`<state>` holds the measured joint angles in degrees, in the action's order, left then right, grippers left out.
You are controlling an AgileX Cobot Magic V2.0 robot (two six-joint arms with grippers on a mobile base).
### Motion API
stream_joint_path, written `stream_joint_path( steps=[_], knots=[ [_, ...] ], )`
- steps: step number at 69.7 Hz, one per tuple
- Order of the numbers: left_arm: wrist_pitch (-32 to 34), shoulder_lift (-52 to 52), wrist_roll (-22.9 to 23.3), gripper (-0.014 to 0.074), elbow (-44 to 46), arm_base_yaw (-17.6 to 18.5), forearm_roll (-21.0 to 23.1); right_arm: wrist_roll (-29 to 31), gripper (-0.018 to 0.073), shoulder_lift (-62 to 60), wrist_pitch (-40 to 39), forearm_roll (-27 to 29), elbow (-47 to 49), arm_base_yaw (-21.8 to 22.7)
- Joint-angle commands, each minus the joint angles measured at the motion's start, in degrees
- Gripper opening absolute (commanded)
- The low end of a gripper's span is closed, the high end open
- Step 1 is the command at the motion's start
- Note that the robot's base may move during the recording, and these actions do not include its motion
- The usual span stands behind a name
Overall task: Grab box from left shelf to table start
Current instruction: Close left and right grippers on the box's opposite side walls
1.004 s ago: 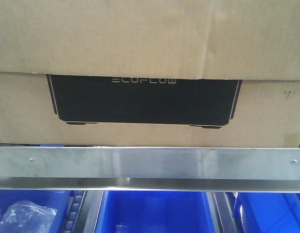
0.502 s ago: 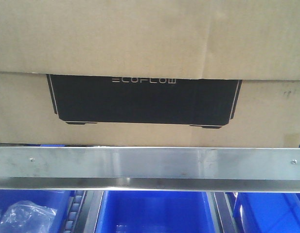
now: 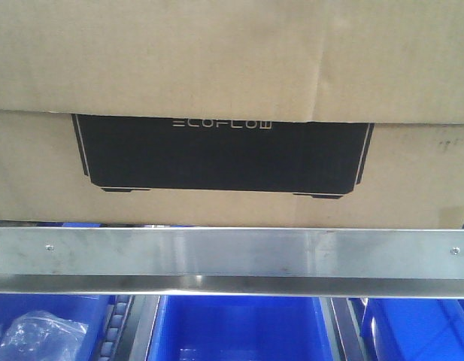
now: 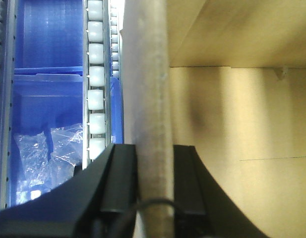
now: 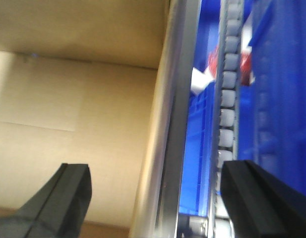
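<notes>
One large brown corrugated cardboard box (image 3: 216,60) fills the upper part of the front view, cut off at the left, right and top edges. It carries one black printed panel (image 3: 224,154) reading "ECOFLOW" in white. The box sits on the left shelf, just behind and above the shelf's single wide brushed-steel front rail (image 3: 232,252), on which three small screws (image 3: 49,246) can be counted. Below the rail three blue plastic bins (image 3: 239,331) show only in part. The left bin holds a crumpled clear plastic bag (image 3: 36,335); what the other two hold is hard to make out. Two pincers appear, one in each wrist view. The left pincer (image 4: 154,153) is partly spread, its two black fingers (image 4: 120,173) flanking the rail, with the box to the right; whether they touch the rail I cannot tell. A row of white rollers (image 4: 95,99) runs beside bins holding clear bags. The right pincer (image 5: 157,168) is spread wide, with the box at its left and the rail, grey rollers (image 5: 227,99) and blue bins in the gap. A red-and-white item there is too blurred to name.
</notes>
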<state>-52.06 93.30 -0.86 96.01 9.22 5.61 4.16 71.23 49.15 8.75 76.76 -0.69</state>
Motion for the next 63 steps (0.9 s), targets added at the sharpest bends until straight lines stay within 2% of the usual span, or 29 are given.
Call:
stream_joint_path(
  steps=[1,24,39,47,61,63],
  knots=[
    [5.24,-1.78,-0.42,-0.0104,1.4,0.35,3.58,0.76,0.0624,1.29,-4.36,0.76,4.01,0.24],
    [5.92,-1.78,-0.42,-0.0104,1.4,0.35,3.58,0.76,0.0624,13.48,-2.34,0.76,15.12,0.24],
    [5.92,-1.78,-0.42,-0.0104,1.4,0.35,3.67,0.76,0.0601,19.07,-1.05,0.76,17.49,0.24],
    [5.92,-1.78,-0.42,-0.0104,1.4,0.35,3.67,0.76,0.0471,20.43,-0.71,0.76,17.49,0.24],
    [5.92,-1.78,-0.42,-0.0104,1.4,0.35,3.67,0.76,0.0047,20.34,-0.08,0.76,17.54,0.24],
    [5.92,-1.78,-0.42,-0.0104,1.4,0.35,3.67,0.7,0.0043,20.34,0.02,0.76,17.54,0.24]
  ],
)
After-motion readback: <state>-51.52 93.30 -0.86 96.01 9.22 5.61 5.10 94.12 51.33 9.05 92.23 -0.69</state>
